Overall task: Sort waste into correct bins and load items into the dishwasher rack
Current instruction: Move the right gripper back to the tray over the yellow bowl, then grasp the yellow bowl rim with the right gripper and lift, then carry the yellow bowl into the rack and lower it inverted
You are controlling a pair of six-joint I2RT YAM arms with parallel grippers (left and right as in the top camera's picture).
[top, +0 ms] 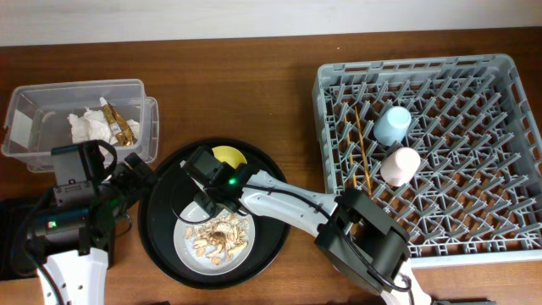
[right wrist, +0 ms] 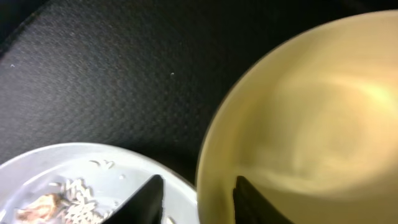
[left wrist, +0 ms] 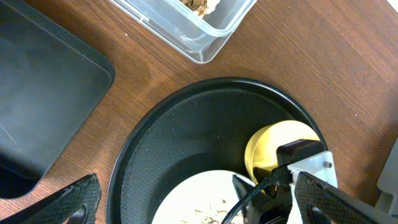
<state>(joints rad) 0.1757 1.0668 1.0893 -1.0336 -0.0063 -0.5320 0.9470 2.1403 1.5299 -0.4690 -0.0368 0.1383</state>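
On the round black tray (top: 161, 237), the right fingers (right wrist: 151, 198) stand apart astride the rim of the yellow bowl (right wrist: 311, 112), beside the scrap-strewn plate (right wrist: 62, 168). The left fingers (left wrist: 71, 200) hover spread wide over the tray's left edge.

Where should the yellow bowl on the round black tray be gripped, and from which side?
Probably its thin rim, on the plate side, from above: the yellow bowl looks mouth-up in the round tray, and the right gripper straddles that edge.
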